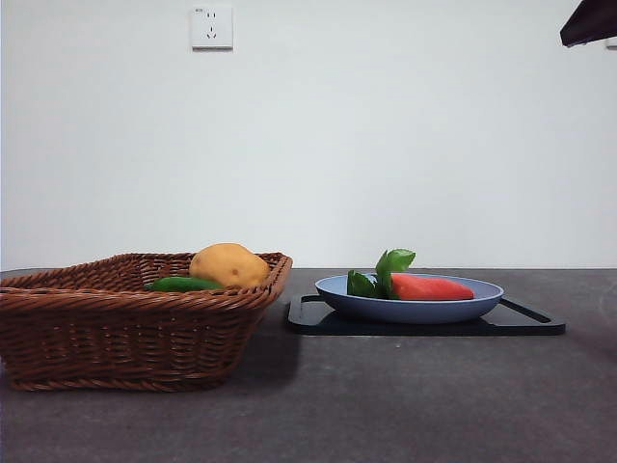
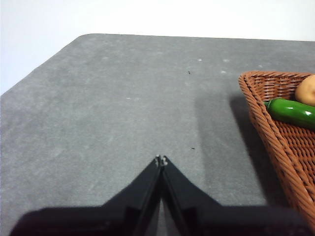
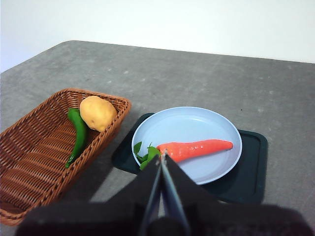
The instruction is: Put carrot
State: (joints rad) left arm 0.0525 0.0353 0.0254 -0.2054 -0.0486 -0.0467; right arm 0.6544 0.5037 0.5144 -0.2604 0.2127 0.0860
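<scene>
The orange-red carrot (image 1: 430, 287) with green leaves lies on its side in a blue plate (image 1: 410, 307) on a black tray (image 1: 525, 323). In the right wrist view the carrot (image 3: 197, 148) lies across the plate (image 3: 187, 125), leaves toward the basket. My right gripper (image 3: 163, 158) is shut and empty, raised high, short of the plate and off to its right. It shows only as a black tip (image 1: 588, 21) at the top right of the front view. My left gripper (image 2: 161, 161) is shut and empty over bare table beside the basket.
A brown wicker basket (image 1: 125, 328) stands left of the tray, holding a tan-yellow potato (image 1: 228, 264) and a long green vegetable (image 1: 183, 284). Its corner shows in the left wrist view (image 2: 275, 142). The grey table (image 1: 405, 395) has bare room in front.
</scene>
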